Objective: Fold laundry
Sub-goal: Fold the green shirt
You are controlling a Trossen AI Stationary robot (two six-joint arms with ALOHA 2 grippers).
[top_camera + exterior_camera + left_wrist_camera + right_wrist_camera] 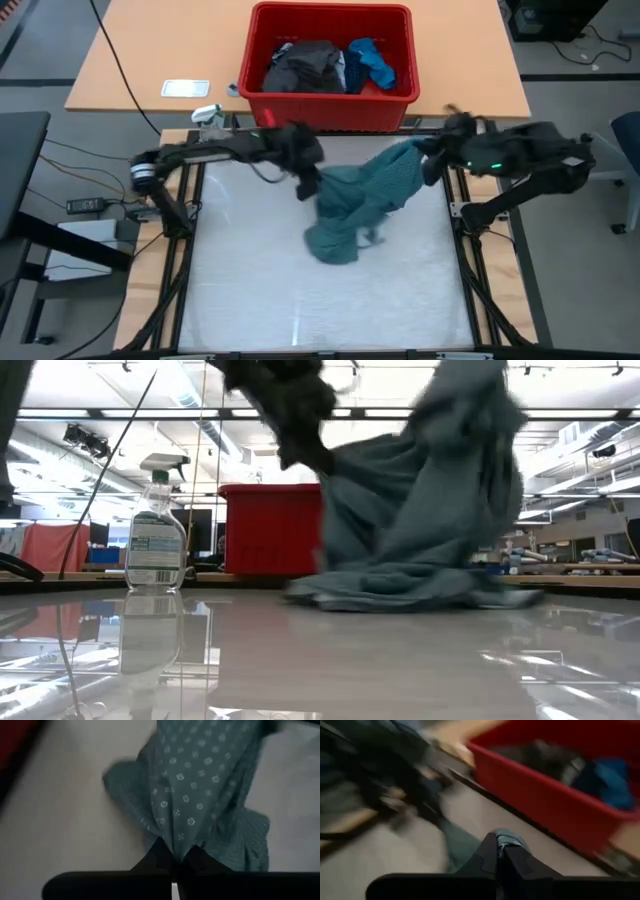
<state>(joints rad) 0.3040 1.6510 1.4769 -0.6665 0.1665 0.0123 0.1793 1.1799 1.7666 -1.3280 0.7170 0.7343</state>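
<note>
Both tools clenched the large teal-green patterned cloth shirt (365, 200) above the white table (250, 290): the left tool (310, 185) gripped one edge, the right tool (428, 152) another, apparently a corner. The shirt's lower part bunched on the table, near the red plastic bin (330, 110) holding more garments.

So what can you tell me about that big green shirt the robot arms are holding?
The teal-green shirt is soft cloth printed with small pale flower-like dots, seen up close in the left wrist view. It hangs bunched and crumpled, not folded. The left gripper pinches one part and the right gripper pinches another, both shut on the cloth, lifting it above the table. Its lower end sags into a heap resting on the white tabletop, just in front of the red bin.
</note>
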